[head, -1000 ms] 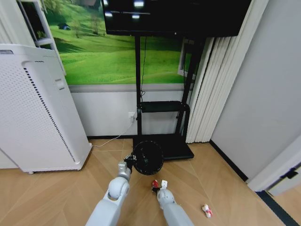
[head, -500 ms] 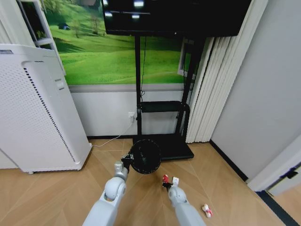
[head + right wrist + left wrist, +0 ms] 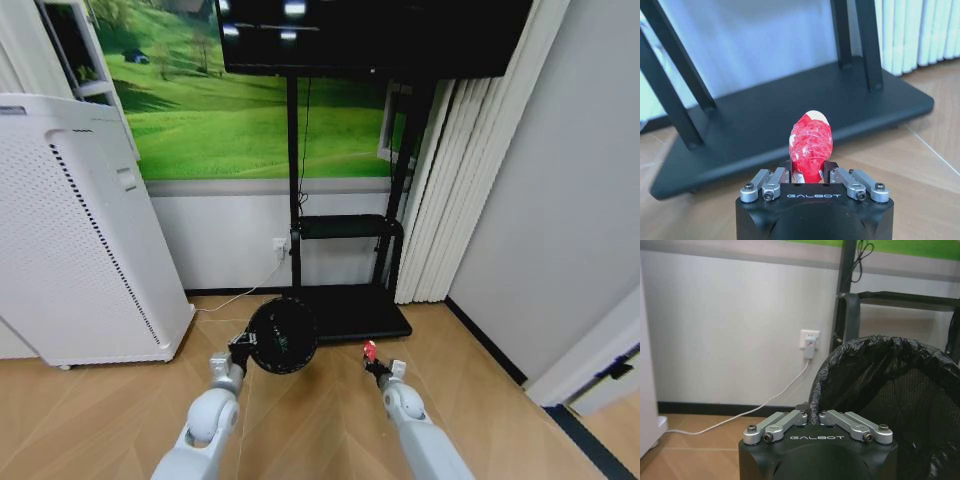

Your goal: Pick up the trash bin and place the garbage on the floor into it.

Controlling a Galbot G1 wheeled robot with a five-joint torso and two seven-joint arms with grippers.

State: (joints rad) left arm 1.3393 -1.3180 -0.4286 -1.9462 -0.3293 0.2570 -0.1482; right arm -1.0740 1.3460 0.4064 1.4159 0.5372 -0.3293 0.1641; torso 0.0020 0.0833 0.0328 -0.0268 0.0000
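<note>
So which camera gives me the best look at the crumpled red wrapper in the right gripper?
The right wrist view: the crumpled red wrapper stands upright, clamped in the right gripper, close and unobstructed. In the head view it is a tiny red speck at the arm's tip.

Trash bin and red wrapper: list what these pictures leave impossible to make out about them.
- Trash bin: its contents; in the head view the interior is dark, and in the left wrist view the black bag and the picture's edge cut it off.
- Bin's base: hidden by its own rim.
- Red wrapper: its lower end, buried between the right gripper fingers; print unreadable.
</note>
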